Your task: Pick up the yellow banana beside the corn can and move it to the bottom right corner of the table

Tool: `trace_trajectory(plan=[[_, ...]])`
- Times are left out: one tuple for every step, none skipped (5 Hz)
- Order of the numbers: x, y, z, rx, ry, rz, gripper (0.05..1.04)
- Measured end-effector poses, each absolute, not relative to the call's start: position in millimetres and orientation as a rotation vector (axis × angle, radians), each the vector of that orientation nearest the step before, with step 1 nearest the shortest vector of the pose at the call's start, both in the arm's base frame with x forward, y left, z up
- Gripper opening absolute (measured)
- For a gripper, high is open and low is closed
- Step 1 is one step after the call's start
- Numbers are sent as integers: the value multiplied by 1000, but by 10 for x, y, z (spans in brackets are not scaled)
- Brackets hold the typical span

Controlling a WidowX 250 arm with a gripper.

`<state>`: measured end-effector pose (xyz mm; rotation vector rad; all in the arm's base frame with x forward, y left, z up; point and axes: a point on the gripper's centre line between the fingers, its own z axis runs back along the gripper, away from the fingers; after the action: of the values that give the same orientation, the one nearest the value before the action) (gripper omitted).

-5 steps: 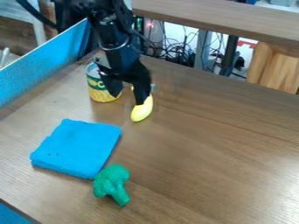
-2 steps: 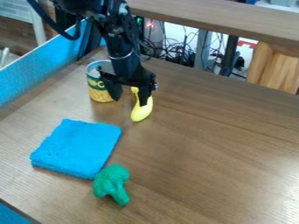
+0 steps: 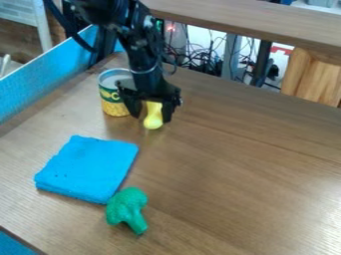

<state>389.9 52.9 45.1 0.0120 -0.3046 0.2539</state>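
yellow object (image 3: 153, 119) between the parted fingers (image 3: 168, 113)

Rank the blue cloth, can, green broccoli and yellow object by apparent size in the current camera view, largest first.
Blue cloth
Can and green broccoli: too alike to rank
Yellow object, partly hidden

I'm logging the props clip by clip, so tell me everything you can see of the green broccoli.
The broccoli is one solid green piece, seemingly a toy of plastic or rubber. It has a rounded, bumpy head and a short, smoother stem. It lies on the wooden table with its stem pointing toward the picture's lower right, and looks whole. Its head is right by the lower corner of the folded blue cloth; whether they touch, I can't tell.
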Motion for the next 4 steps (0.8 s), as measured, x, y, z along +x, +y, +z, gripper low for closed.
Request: trace_trajectory(plan=[[3931, 526, 368, 8, -286, 269, 970], [3949, 521, 336, -3, -278, 269, 814], [3948, 504, 341, -15, -277, 254, 606], [3905, 451, 409, -43, -275, 238, 603]])
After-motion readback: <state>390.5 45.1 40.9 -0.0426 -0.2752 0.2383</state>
